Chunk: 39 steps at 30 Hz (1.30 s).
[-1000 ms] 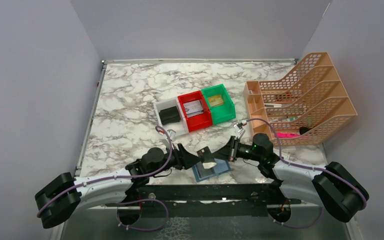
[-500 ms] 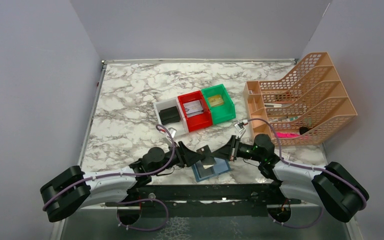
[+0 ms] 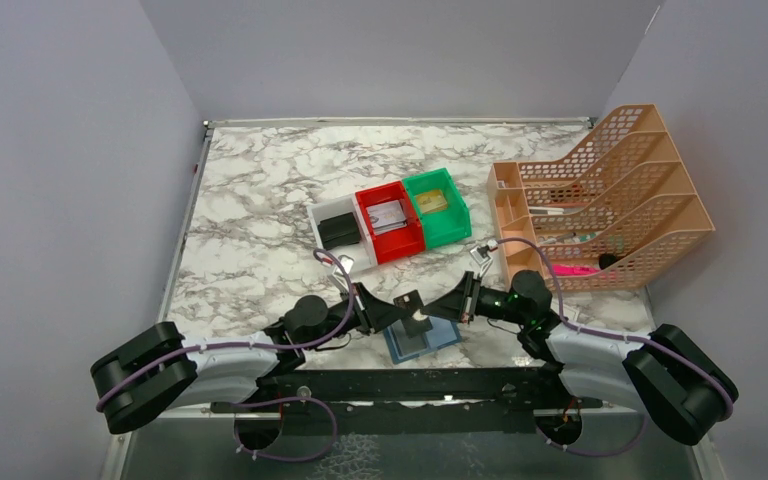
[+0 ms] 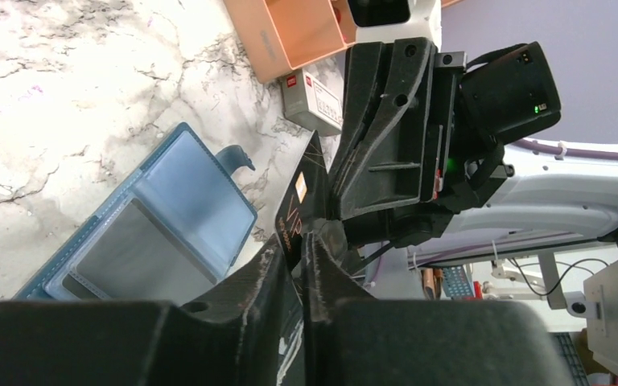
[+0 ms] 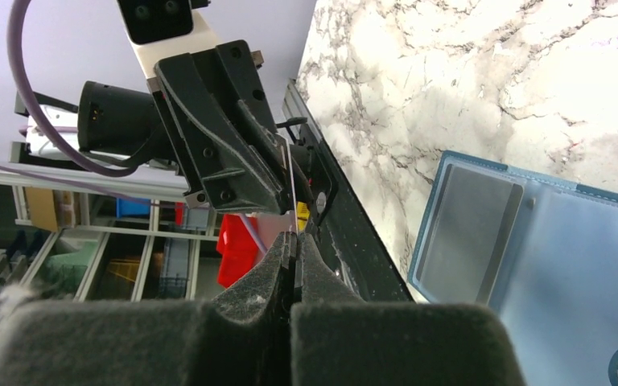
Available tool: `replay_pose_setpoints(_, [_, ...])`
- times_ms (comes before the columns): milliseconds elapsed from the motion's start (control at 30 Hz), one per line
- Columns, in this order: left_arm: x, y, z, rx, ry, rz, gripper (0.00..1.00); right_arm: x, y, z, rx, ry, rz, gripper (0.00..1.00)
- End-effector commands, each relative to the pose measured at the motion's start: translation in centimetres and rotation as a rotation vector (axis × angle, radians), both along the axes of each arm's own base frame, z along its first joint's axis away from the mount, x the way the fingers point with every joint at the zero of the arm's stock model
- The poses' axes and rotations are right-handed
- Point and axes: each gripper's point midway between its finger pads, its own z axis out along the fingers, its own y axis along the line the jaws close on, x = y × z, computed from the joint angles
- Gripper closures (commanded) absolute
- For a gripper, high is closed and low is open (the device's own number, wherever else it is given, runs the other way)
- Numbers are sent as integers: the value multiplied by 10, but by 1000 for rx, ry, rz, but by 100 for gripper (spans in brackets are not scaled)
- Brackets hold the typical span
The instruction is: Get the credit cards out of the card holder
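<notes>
The teal-blue card holder [image 3: 422, 338] lies open and flat near the table's front edge, its lighter pocket panels facing up; it also shows in the left wrist view [image 4: 153, 233] and the right wrist view [image 5: 531, 241]. A black credit card [image 3: 412, 312] with orange lettering [image 4: 304, 201] hangs in the air just above it, held between both arms. My left gripper [image 3: 398, 311] [image 4: 298, 241] is shut on one end of the card. My right gripper [image 3: 446, 308] [image 5: 294, 237] is shut on its thin opposite edge [image 5: 290, 185].
White, red and green bins [image 3: 390, 222] stand mid-table; the white one holds a black wallet [image 3: 338, 232]. A small white box with a red stripe [image 3: 479, 253] [image 4: 314, 92] lies beside the orange desk organizer [image 3: 610, 200] at the right.
The left arm's rear links have swung rightward and the card has shifted slightly up. The left gripper has closed and the right stays shut on it above the holder.
</notes>
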Motion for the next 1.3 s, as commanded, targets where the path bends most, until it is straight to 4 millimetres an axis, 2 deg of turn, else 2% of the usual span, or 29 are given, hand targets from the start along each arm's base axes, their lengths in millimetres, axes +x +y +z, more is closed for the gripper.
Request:
replay_pose_setpoints(0, [-4,1,14,-59,-39,-21,87,-8,-1,4,23,-24,32,97])
replay_pose_setpoints(133, [-5,3,15,-63,-44,-16,92,-10,-2,5,29,-31,39,89])
replay_pose_setpoints(300, [-6,3,18,-69,-59,-25,96,-12,-1,8,36,-47,55,74])
replay_pose_setpoints(633, [-17,-2,24,-66,-104,-104,97,-17,4,11,33,-90,130,65])
replay_pose_setpoints(833, [-23,-6,27,-65,-135,-148,98,-19,8,17,58,-104,176,65])
replay_pose_setpoints(1267, [-19,0,26,-66,-139,-109,97,-30,7,11,50,-114,248,89])
